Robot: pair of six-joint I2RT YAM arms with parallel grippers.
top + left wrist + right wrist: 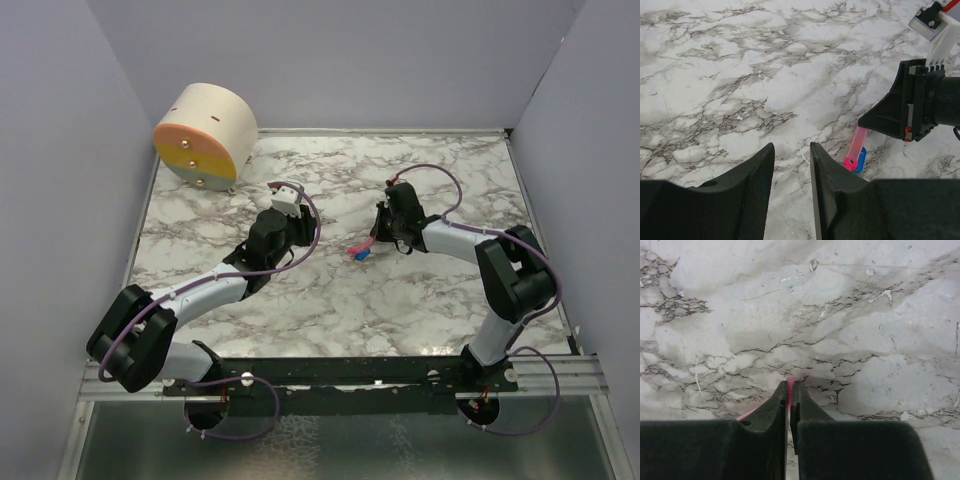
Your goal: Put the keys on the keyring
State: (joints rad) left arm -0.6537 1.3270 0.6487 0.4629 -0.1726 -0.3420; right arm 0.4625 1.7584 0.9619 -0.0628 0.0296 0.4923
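**A:** How far along does this look?

**B:** Early, I'd say. The right pincer (789,388) is squeezed almost closed on the keyring's pink strap (858,142), and only a pink sliver shows between its fingers.

**A:** And the key (362,255)?

**B:** It is blue and (860,159) lies near the middle of the counter (420,300), right against the strap's lower end. The thin ring is too small to make out, so I cannot tell whether the key is threaded. I'd guess that step is left.

**A:** The left pincer (791,152)?

**B:** Partly open and holding nothing, near the key on its left.

**A:** Any containers?

**B:** Only a round tan drum (205,135) at the far left, lying on its side. I cannot tell whether it holds anything.
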